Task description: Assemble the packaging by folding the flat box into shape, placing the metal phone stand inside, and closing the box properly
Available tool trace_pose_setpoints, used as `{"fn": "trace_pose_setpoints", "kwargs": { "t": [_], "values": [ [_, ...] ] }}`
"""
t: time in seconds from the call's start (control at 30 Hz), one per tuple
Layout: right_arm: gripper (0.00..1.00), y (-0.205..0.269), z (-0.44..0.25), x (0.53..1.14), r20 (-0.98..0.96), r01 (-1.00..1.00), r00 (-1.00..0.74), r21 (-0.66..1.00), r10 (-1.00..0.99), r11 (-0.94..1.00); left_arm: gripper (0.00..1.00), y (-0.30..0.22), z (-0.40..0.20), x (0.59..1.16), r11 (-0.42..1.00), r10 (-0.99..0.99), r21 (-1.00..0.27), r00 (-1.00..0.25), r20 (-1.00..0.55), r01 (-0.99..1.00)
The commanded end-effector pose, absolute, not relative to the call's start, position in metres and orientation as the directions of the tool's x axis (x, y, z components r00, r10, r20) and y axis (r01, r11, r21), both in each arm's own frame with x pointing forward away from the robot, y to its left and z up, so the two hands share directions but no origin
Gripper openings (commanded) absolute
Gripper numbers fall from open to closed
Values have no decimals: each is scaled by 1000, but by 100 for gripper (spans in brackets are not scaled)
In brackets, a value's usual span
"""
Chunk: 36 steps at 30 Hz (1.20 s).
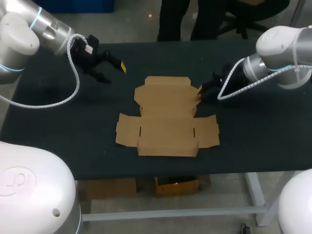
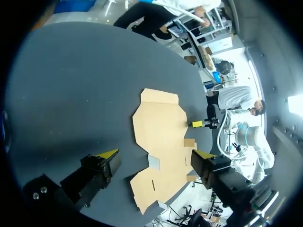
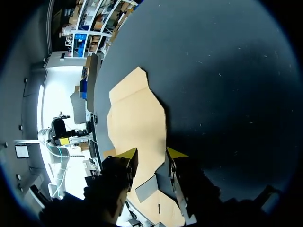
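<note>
Our right gripper (image 3: 151, 153), fingers apart, straddles the flat cardboard box (image 1: 165, 114) at its right edge. Our left gripper (image 2: 155, 155) hangs spread wide above the matte dark table (image 1: 58, 126).

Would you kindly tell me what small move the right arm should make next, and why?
Probably shut the jaws of the right arm on the flat box edge and fold it up: they stand open with that edge between them.
</note>
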State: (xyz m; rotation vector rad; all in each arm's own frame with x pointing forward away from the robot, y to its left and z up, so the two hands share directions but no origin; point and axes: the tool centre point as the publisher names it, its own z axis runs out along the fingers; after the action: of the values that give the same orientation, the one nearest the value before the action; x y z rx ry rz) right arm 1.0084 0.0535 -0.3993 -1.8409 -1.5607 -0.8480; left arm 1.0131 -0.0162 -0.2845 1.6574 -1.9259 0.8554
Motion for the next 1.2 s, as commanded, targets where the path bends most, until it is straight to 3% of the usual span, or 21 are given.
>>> {"fn": "trace_pose_setpoints", "kwargs": {
  "t": [0.03,1.2],
  "values": [
    [33,52,-405,1009,778,987,120,-28,617,-157,100,-17,-283,1013,87,-703,-156,-171,691,-984],
    [27,67,-421,1016,797,981,164,-68,581,-184,100,-5,-286,1010,66,-693,-156,-158,704,-985]
  ]
}}
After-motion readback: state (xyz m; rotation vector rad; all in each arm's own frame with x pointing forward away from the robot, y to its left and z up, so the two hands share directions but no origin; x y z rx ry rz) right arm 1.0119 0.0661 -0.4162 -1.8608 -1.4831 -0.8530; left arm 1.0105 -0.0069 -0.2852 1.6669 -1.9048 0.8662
